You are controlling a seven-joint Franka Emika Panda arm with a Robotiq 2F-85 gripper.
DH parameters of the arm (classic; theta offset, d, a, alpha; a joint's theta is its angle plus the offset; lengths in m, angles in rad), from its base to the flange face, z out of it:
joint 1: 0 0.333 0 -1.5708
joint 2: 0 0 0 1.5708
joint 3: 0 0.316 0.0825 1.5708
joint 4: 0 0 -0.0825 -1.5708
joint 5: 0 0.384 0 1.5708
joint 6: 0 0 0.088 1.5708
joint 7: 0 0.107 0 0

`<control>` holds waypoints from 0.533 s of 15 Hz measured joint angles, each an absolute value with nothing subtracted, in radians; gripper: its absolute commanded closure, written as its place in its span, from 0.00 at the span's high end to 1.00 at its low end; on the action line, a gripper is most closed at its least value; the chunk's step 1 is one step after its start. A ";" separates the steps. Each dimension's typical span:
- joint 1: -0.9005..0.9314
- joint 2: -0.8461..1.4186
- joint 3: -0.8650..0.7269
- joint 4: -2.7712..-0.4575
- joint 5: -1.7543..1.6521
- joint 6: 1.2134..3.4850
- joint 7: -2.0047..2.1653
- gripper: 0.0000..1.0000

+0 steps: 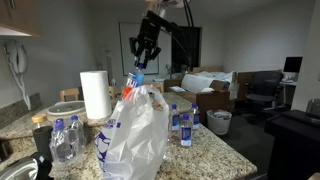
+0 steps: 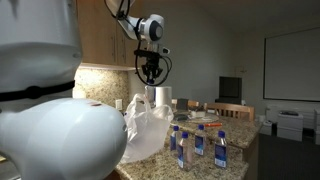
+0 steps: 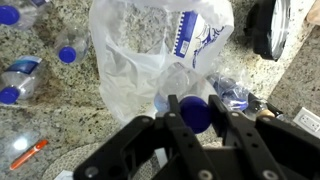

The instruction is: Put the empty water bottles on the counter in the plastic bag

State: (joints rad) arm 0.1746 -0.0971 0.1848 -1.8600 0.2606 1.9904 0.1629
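Wrist view, nearest first. Gripper (image 3: 198, 126) at 6 o'clock of the frame, fingers drawn in on the blue-capped top of the held bottle (image 3: 192, 110). The cap shows end-on, with the clear body past it, so the bottle's long axis runs straight down, away from the camera.

Next out: the plastic bag (image 3: 140, 65), crinkled, printed side up at 12 o'clock. The cap sits over the bag's lower right part. Most of the bag lies from 10 to 12 o'clock of the gripper. Whether the bottle's base is already inside the mouth cannot be told from here.

In an exterior view the gripper (image 1: 141, 60) points down, with the bottle (image 1: 138, 77) at its 6 o'clock, at the bag's (image 1: 135, 130) upper edge. In an exterior view the gripper (image 2: 151, 72) again hangs above the bag (image 2: 148, 125).

Farther out: loose bottles (image 3: 68, 50) on the counter (image 3: 60, 120) at 9 to 10 o'clock of the bag, well apart from the gripper. More (image 1: 181, 124) stand beyond the bag. Paper towel roll (image 1: 95, 94) behind, not involved.

Judgement: the drop turns on bottle-over-mouth. The line is vertical, and a small shift toward 11 o'clock in the wrist view looks safer before release.
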 measured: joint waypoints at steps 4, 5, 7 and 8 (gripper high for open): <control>0.174 0.023 0.188 -1.794 0.260 1.990 0.268 0.14; 0.174 0.036 0.188 -1.785 0.260 1.990 0.292 0.14; 0.174 0.044 0.184 -1.773 0.260 1.979 0.343 0.14; 0.174 0.046 0.182 -1.768 0.257 1.966 0.372 0.14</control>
State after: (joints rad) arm 0.1743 0.0465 0.1819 -1.7676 0.2568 1.9663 0.3724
